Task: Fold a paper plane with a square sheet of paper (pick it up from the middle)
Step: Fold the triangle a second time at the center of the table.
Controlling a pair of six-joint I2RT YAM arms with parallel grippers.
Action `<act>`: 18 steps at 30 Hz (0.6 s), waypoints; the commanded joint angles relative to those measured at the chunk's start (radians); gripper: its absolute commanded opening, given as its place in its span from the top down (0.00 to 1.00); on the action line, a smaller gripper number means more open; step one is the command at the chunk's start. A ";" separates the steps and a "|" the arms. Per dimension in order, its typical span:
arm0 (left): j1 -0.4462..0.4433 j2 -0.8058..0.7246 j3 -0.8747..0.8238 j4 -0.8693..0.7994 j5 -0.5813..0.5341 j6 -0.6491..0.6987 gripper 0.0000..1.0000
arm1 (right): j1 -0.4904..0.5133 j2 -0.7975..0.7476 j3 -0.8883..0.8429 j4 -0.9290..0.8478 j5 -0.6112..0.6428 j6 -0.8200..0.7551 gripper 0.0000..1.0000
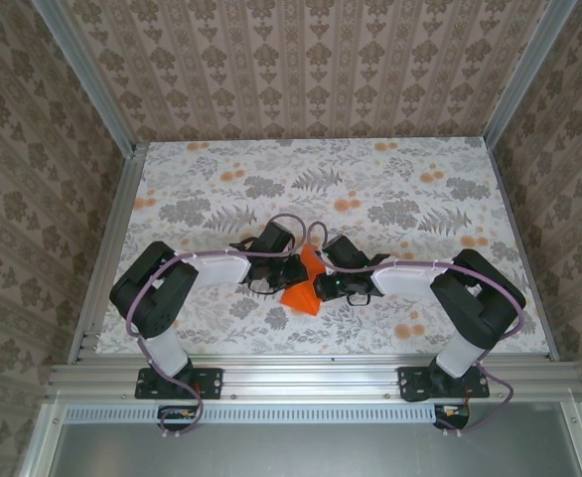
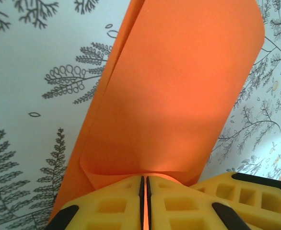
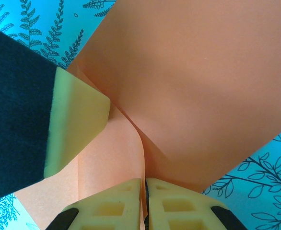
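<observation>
- Floral table [image 1: 271,169] lies under the orange paper [image 1: 304,290], which is held between both arms.
- Both the left gripper [image 2: 144,181] and the right gripper [image 3: 144,184] are closed on a paper edge, probably to bend it into a fold.

I see a desk [image 1: 420,199] with fern-and-flower print, enclosed by patterned wallpaper walls [image 1: 301,60] and aluminium framing [image 1: 311,378].

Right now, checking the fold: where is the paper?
Top view: the paper is at the front middle of the table, pinched between the left gripper and right gripper.
</observation>
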 commanded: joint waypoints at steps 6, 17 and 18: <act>0.003 0.019 -0.023 -0.033 -0.029 0.018 0.88 | -0.004 0.027 0.001 -0.010 0.001 0.012 0.87; -0.008 0.034 -0.019 -0.057 -0.042 0.032 0.88 | -0.003 -0.118 0.019 -0.077 0.024 0.039 0.70; -0.007 0.033 -0.017 -0.057 -0.043 0.033 0.88 | -0.003 -0.143 0.013 -0.087 0.036 0.044 0.66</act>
